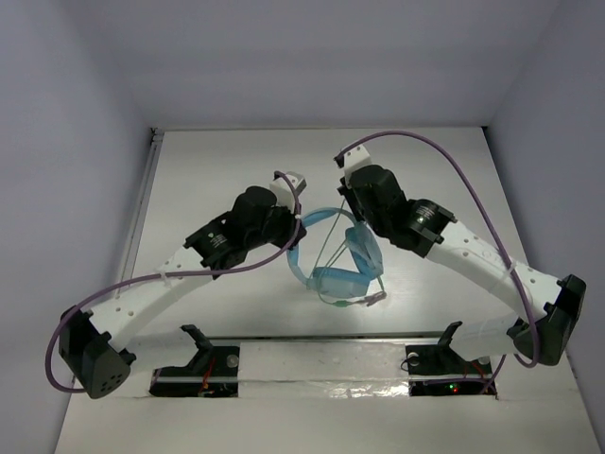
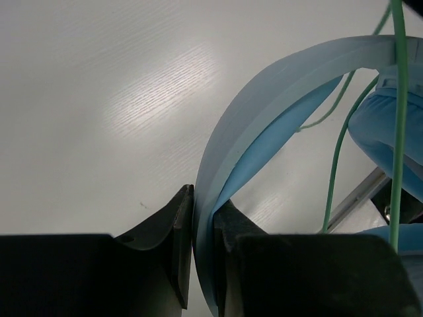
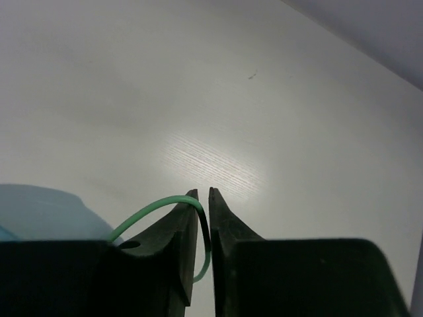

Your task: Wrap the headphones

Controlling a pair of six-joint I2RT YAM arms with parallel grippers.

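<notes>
Over the worktop (image 1: 217,161), near its middle, both arms bend inward. Left gripper (image 2: 203,198) is clamped on the headband (image 2: 264,112) of the headphones (image 1: 340,281). Right gripper (image 3: 203,193): jaws nearly meeting, cable (image 3: 149,211) threaded between them; cannot tell if gripped.

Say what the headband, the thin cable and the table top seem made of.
Headband: pale blue, smooth matte strip, likely plastic.
Cable: thin green cord, even slightly glossy skin, likely a rubber or vinyl jacket.
Table top: white, fine straight grain lines under soft glare, probably satin laminate or painted wood.
</notes>
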